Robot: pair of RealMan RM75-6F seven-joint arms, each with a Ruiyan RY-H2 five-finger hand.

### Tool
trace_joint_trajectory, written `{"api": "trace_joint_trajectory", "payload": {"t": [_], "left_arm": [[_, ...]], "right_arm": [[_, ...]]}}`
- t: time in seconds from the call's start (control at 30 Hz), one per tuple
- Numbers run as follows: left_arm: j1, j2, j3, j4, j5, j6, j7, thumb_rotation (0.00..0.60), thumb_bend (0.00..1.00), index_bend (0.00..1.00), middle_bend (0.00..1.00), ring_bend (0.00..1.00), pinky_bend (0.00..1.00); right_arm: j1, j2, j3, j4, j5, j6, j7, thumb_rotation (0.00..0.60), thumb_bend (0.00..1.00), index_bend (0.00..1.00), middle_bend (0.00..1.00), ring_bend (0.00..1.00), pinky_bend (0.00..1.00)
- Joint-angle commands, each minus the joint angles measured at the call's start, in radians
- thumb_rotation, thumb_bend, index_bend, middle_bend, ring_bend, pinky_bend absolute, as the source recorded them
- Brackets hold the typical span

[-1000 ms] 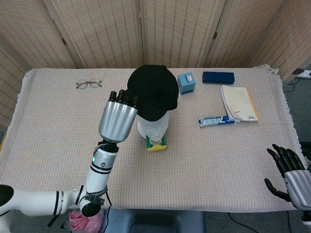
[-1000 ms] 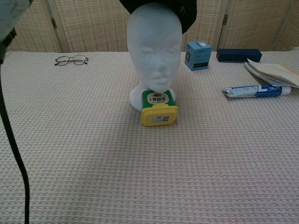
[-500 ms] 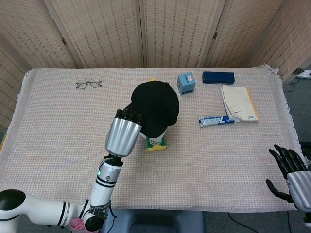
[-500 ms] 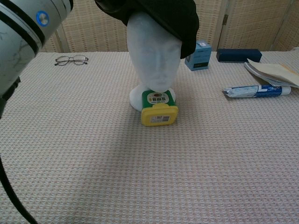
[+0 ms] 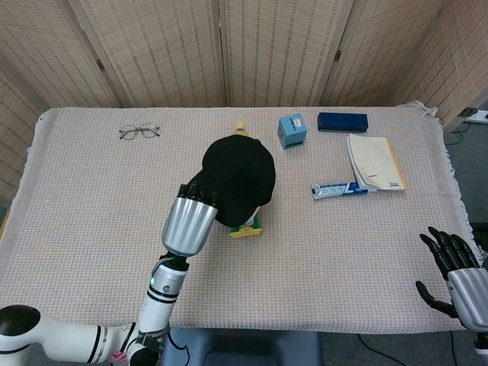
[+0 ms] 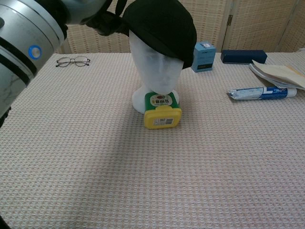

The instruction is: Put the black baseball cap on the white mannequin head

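Note:
The black baseball cap point(image 5: 238, 172) point(image 6: 164, 26) sits on top of the white mannequin head point(image 6: 157, 71), its brim low over the forehead and tilted toward the right. My left hand point(image 5: 191, 217) point(image 6: 102, 21) grips the cap's edge at the mannequin's left side; its silver forearm fills the chest view's upper left. In the head view the cap hides nearly all of the mannequin. My right hand point(image 5: 451, 259) hangs open off the table's near right corner, holding nothing.
A yellow and green container point(image 6: 162, 112) lies against the mannequin's base. Glasses point(image 5: 139, 132) lie at the far left. A blue box point(image 5: 292, 131), a dark case point(image 5: 342, 121), a notebook point(image 5: 375, 162) and a tube point(image 5: 341, 189) occupy the right side.
My left hand has pulled the cap down and toward me, from above the mannequin's crown to seated over its forehead. The right hand has stayed in place.

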Motion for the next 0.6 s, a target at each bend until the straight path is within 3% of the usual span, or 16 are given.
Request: {"api": "trace_joint_trajectory", "payload": {"t": [0.03, 0.2, 0.37, 0.6], "left_arm": [[0.018, -0.004, 0.01, 0.0, -0.002, 0.005, 0.001, 0.6, 0.46, 0.55, 0.73, 0.53, 0.66], [0.044, -0.001, 0.014, -0.015, -0.022, 0.001, 0.01, 0.6, 0.44, 0.44, 0.66, 0.48, 0.66], [0.064, 0.009, 0.014, -0.046, -0.057, -0.008, 0.034, 0.6, 0.32, 0.36, 0.6, 0.39, 0.64], [0.099, 0.028, 0.019, -0.077, -0.115, -0.012, 0.037, 0.6, 0.25, 0.3, 0.55, 0.34, 0.63]], "right_arm": [[0.001, -0.001, 0.0, -0.001, 0.002, -0.002, -0.003, 0.6, 0.29, 0.0, 0.0, 0.0, 0.0], [0.001, -0.003, 0.002, -0.003, 0.006, -0.004, -0.008, 0.6, 0.29, 0.0, 0.0, 0.0, 0.0], [0.003, -0.004, 0.002, -0.004, 0.008, -0.008, -0.012, 0.6, 0.29, 0.0, 0.0, 0.0, 0.0], [-0.002, 0.0, 0.004, 0.0, 0.008, 0.004, 0.001, 0.6, 0.29, 0.0, 0.0, 0.0, 0.0]]}}
